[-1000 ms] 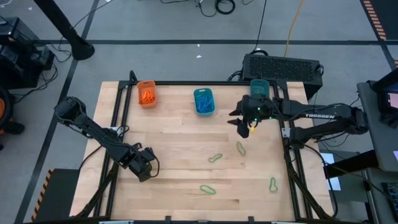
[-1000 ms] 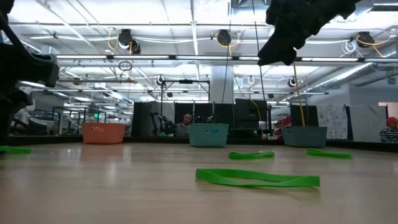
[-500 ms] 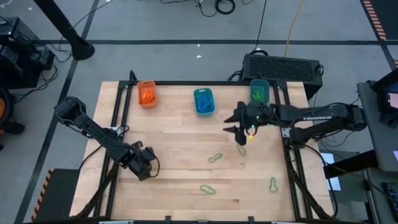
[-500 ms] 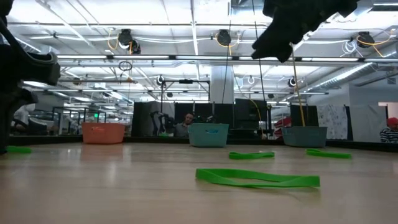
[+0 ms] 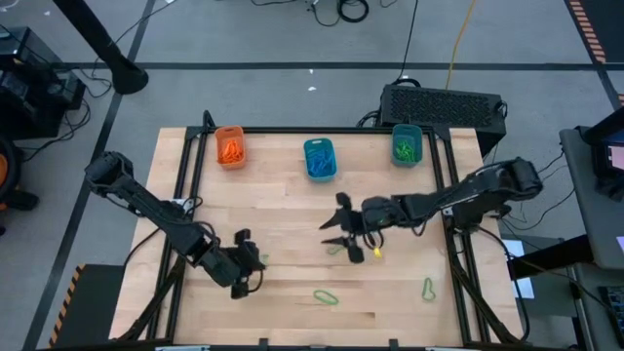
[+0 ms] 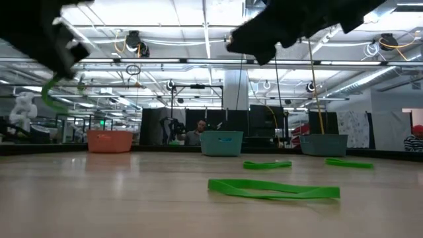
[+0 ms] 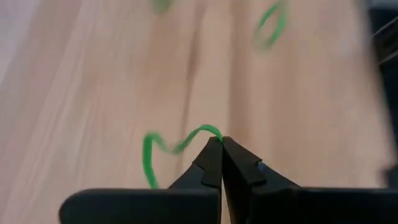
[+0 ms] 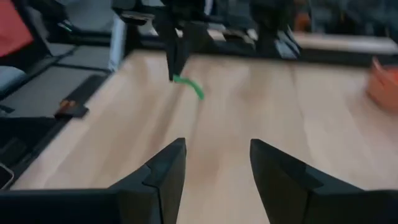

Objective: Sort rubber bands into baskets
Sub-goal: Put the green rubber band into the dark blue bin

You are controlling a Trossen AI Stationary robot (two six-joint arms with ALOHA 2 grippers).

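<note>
My left gripper [image 5: 250, 263] hangs over the table's near left part, shut on a green rubber band [image 7: 177, 147]. The low view shows that band [image 6: 50, 96] dangling clear of the wood. My right gripper [image 5: 332, 226] stands open above the table's middle, high over another green band [image 5: 338, 250] that lies flat. Two more green bands [image 5: 327, 295] [image 5: 427, 288] lie near the front edge. Along the far edge stand the orange basket [image 5: 230, 146] and two teal baskets [image 5: 320, 158] [image 5: 407, 144]. My left gripper pinches a short stretch of the green band's loop [image 7: 213, 132] between the very ends of its two fingers. The fingers slant down toward the table. The rest of the loop hangs slack beside and below the fingertips, lifted clear of the table.
A black box [image 5: 444, 103] sits behind the table's far right corner. Black frame rails [image 5: 185, 185] run along the table's left and right sides. Bare wood lies between the baskets and the loose bands.
My left gripper has shut on a green band that lay on the table, then risen and shifted a little to the right, lifting the band clear. My right gripper, still open, has swung from beside the far right basket toward the table's middle, lower and nearer.
</note>
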